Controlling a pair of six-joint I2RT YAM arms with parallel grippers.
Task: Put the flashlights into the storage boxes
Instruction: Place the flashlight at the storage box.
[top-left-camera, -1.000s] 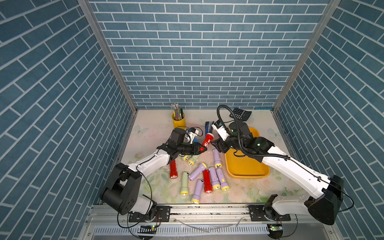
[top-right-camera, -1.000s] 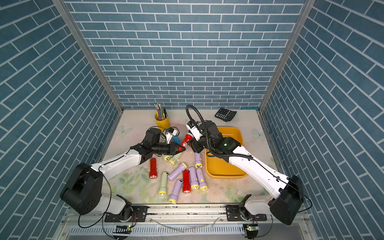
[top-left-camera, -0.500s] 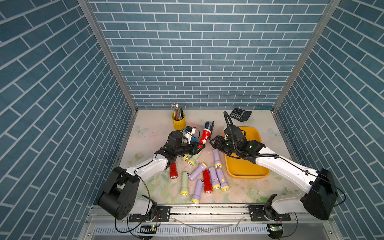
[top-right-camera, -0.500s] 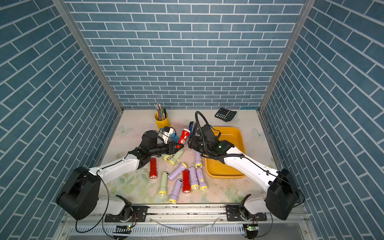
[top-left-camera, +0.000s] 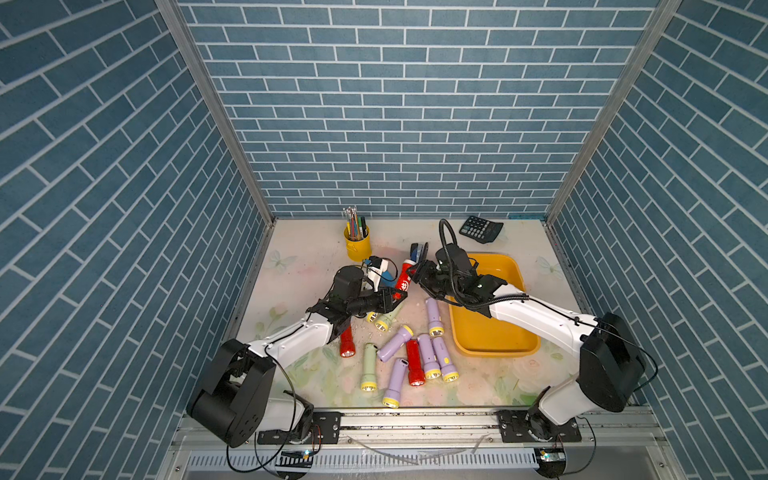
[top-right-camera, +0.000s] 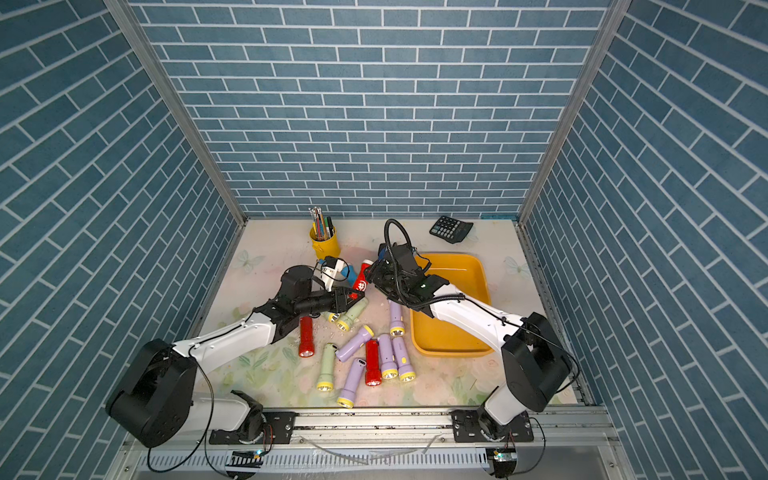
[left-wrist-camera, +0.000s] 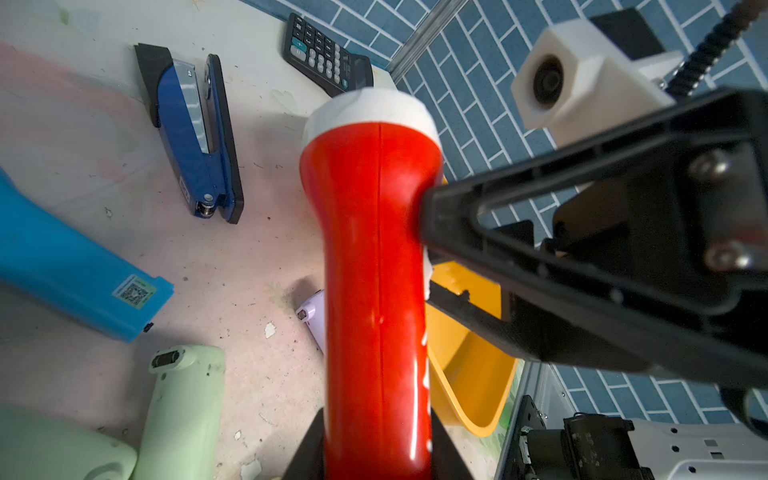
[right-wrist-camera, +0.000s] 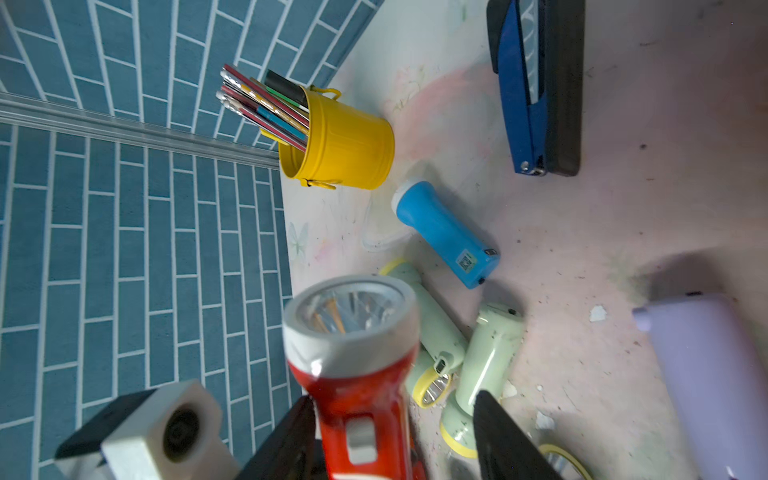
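A red flashlight (top-left-camera: 404, 278) (top-right-camera: 362, 279) with a white head ring hangs above the table, tilted head-up. My left gripper (top-left-camera: 400, 296) (top-right-camera: 357, 296) (left-wrist-camera: 376, 436) is shut on its tail end. My right gripper (top-left-camera: 415, 274) (top-right-camera: 371, 274) (right-wrist-camera: 392, 401) is open around the same red flashlight (right-wrist-camera: 357, 374) (left-wrist-camera: 374, 249) below its head. One finger touches it and the other stands apart. The orange-yellow storage box (top-left-camera: 494, 340) (top-right-camera: 449, 332) (left-wrist-camera: 469, 374) lies empty under the right arm. Several lilac, green and red flashlights (top-left-camera: 415, 353) (top-right-camera: 374, 353) lie on the table.
A blue flashlight (right-wrist-camera: 444, 237) (left-wrist-camera: 70, 266) and two pale green ones (right-wrist-camera: 478, 357) lie below the grippers. A dark blue stapler (left-wrist-camera: 195, 133) (right-wrist-camera: 536, 87), a yellow pen cup (top-left-camera: 358, 245) (right-wrist-camera: 345, 145) and a calculator (top-left-camera: 481, 228) (left-wrist-camera: 324, 54) stand toward the back wall.
My right gripper has moved left to the raised red flashlight and now straddles it. The left gripper has kept its hold, almost in place.
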